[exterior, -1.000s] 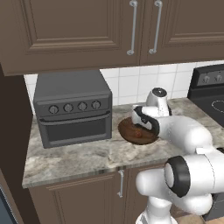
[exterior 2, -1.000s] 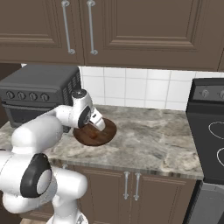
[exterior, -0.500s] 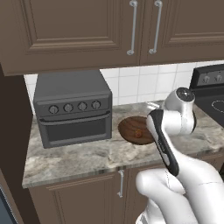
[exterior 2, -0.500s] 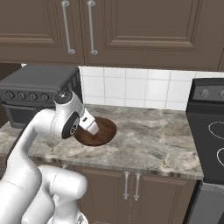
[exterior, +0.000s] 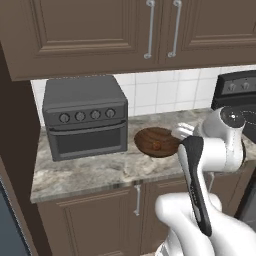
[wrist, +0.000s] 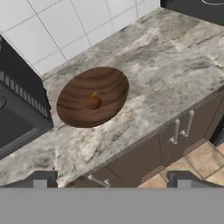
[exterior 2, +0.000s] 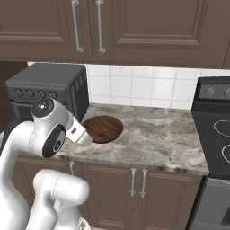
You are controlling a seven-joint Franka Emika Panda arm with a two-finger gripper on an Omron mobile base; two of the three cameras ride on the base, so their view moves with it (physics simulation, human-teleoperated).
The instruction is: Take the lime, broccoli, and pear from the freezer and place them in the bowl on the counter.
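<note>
The dark wooden bowl (wrist: pixel 72 94) sits on the stone counter (wrist: pixel 175 74) next to the toaster oven. The reddish-brown pear (wrist: pixel 93 102) lies inside it, near its middle. My gripper (wrist: pixel 111 181) hangs above and in front of the counter's edge. It is open, its two tips wide apart with nothing between them, well clear of the bowl. From the base I see the bowl (exterior: pixel 145 136) with the pear (exterior: pixel 156 146), and my hand (exterior 2: pixel 80 134) by the bowl's (exterior 2: pixel 108 128) near left rim. The lime, the broccoli and the freezer are out of view.
A dark grey toaster oven (exterior: pixel 85 117) stands on the counter left of the bowl. A black stove (exterior 2: pixel 215 121) borders the counter on the right. Brown wall cabinets (exterior: pixel 150 30) hang above, and base cabinets with silver handles (wrist: pixel 181 127) are below.
My hand has drawn back from just over the bowl towards the counter's front edge and risen. The pear stays in the bowl. The jaws stay open.
</note>
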